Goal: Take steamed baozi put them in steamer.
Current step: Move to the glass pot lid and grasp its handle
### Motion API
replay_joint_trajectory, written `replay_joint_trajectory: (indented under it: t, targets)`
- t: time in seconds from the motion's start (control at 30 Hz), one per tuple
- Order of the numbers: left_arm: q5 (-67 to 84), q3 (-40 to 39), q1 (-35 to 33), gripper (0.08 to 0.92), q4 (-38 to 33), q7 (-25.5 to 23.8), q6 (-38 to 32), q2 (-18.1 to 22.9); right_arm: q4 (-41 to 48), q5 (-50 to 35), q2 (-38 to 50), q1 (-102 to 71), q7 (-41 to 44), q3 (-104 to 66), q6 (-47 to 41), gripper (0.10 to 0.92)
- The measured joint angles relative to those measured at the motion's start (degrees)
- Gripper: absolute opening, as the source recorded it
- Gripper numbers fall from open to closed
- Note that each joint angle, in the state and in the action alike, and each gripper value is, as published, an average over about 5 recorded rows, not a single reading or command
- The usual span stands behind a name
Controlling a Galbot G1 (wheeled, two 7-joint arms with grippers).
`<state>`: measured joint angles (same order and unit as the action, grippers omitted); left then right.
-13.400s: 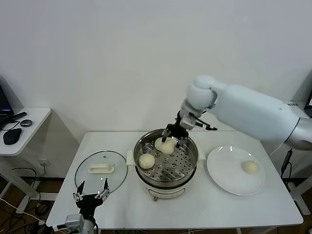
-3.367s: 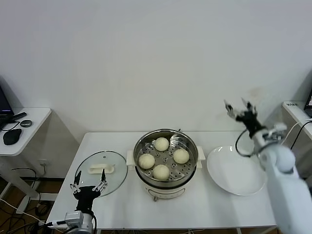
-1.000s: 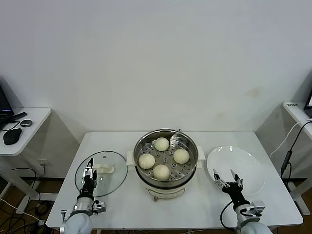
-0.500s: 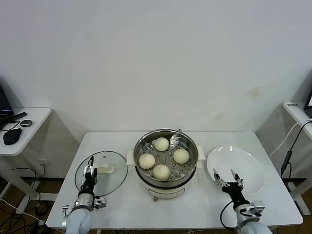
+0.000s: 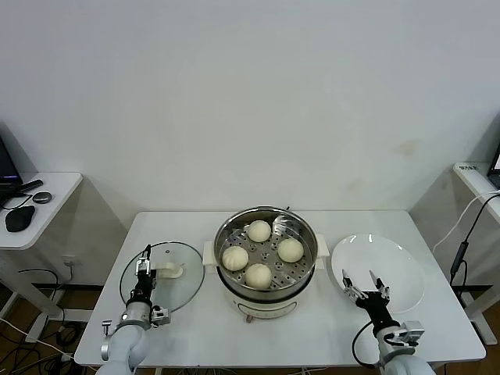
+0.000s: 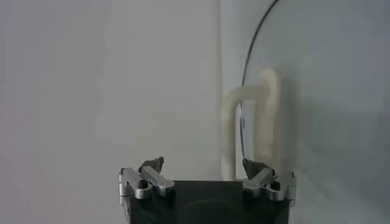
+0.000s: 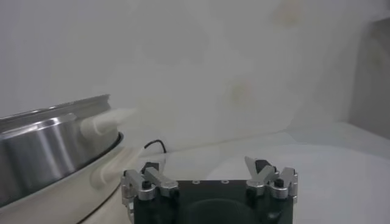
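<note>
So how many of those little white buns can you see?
4 round cream-white buns, all on the perforated tray in the shiny steel steamer pot: back, left, right, front. The white plate holds none; none seem hidden.

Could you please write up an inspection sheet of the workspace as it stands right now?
Surface: white table, bare at the front.
Job's things: four steamed baozi lie on the perforated tray of the steamer.
Clutter: white plate right of the steamer, nothing on it; glass lid left of it.
Grippers: left gripper open, at the lid; right gripper open, at the plate's near edge.
Cables: a white and a black one at the right edge, more at the lower left.
Surroundings: side desk on the left, white wall behind.
</note>
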<state>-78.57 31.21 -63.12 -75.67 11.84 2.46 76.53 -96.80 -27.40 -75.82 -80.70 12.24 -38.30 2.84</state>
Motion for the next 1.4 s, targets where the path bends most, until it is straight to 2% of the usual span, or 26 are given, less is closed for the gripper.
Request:
replay_joint_trajectory:
  t: [0.4,0.5,1.17,1.27,1.4]
  targets:
    - [0.3,0.1,2.7,0.823,3.1,0.7,-0.8,0.0,0.1,0.0,-0.1,-0.3,0.0,-0.5,0.1,0.823]
    - [0.3,0.3,2.8,0.787,4.0,1.3,-1.2,-0.2,0.0,0.0,-0.2,-0.4,0.0,-0.5,0.1,0.823]
    - [2.0,0.4,3.0,0.23,6.0,3.9,-2.1,-0.7,-0.7,0.3,-0.6,-0.9,-0.1,-1.0,0.1,0.823]
    - [2.7,0.6,2.5,0.178,5.1,3.3,-1.2,-0.4,-0.8,0.3,-0.6,-0.9,-0.1,-1.0,0.1,0.823]
    - [4.1,0.9,1.1,0.171,1.9,1.3,1.9,0.1,-0.8,0.4,-0.6,-0.9,-0.1,-0.8,0.2,0.823]
